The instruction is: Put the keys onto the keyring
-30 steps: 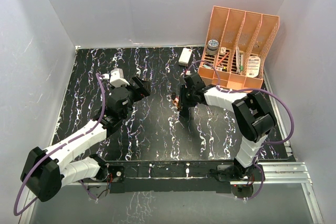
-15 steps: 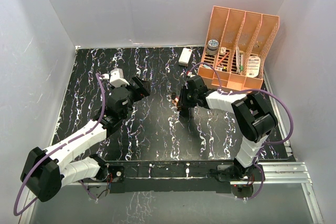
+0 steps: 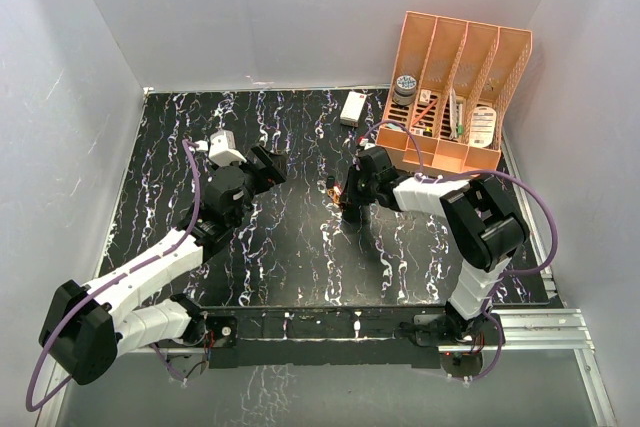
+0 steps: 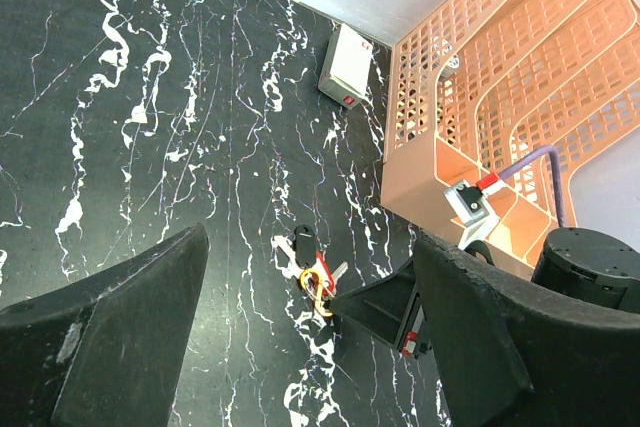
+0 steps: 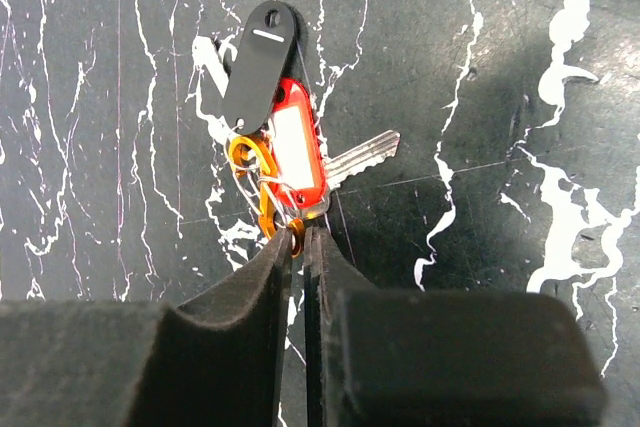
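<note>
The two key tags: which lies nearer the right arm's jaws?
The red tag with the white label, just ahead of the jaws; the black tag lies beyond it.

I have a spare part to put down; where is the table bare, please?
Free: the far left corner between back wall and left end effector, and the middle strip between keys and base rail. Crowded: around keys and keyring at the right end effector, and by the white box and orange organizer.

The keyring (image 5: 262,197) loses its lower end between the fingertips of the right gripper (image 5: 298,247). The red-headed key (image 5: 297,157) covers the root of the silvery blade (image 5: 365,157). From above, it's all one speck.
</note>
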